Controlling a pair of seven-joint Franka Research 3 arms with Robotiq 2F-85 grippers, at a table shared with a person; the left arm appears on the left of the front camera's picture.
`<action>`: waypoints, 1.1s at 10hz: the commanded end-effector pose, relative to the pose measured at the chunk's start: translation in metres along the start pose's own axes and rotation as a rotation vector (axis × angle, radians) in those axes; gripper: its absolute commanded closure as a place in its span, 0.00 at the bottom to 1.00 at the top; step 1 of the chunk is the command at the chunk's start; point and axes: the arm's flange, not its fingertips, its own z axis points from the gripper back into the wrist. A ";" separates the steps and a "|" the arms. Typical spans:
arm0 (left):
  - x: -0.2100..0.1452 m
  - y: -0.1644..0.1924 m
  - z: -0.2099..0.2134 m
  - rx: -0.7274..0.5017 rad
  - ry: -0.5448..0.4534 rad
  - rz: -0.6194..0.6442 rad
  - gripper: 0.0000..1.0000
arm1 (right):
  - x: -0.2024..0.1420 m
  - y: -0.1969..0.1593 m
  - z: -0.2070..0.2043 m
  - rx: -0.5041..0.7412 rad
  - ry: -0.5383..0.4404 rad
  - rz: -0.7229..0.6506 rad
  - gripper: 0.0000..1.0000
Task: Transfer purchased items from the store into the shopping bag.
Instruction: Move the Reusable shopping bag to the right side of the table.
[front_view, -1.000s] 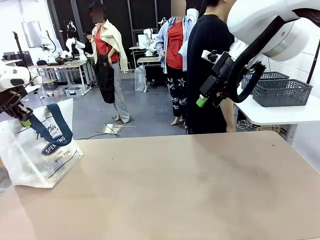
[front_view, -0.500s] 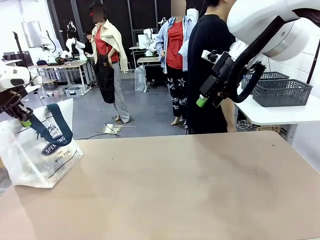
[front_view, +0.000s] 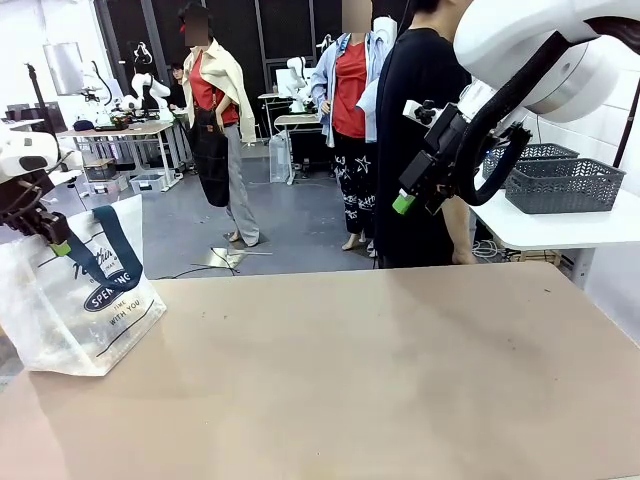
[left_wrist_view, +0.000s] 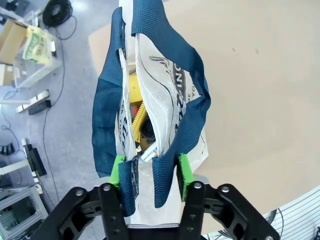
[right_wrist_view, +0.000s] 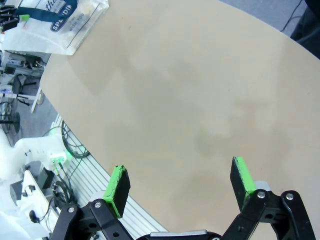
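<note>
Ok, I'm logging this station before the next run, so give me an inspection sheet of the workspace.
Surface: tan table, bare apart from the bag.
Job's things: shopping bag at the table's left edge; yellow packaged goods inside it.
Clutter: nothing seen.
Grippers: left end effector closed on the bag's navy handles; right end effector open, raised above the table.
Cables: black cables on the floor.
Surroundings: person at the far side; grey baskets on a side table.

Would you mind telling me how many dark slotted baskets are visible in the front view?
2. Both stand on the white side table at far right: one basket in front, the other basket behind it, largely hidden by the right arm.
</note>
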 end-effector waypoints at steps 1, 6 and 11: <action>-0.001 0.001 0.005 -0.021 -0.001 0.031 0.00 | 0.001 0.001 0.000 0.013 -0.011 -0.016 0.00; 0.000 -0.001 0.012 -0.022 -0.008 0.027 0.00 | 0.001 0.001 0.000 0.013 -0.011 -0.016 0.00; 0.000 0.000 0.014 -0.020 -0.003 0.034 0.00 | 0.001 0.001 0.000 0.013 -0.011 -0.016 0.00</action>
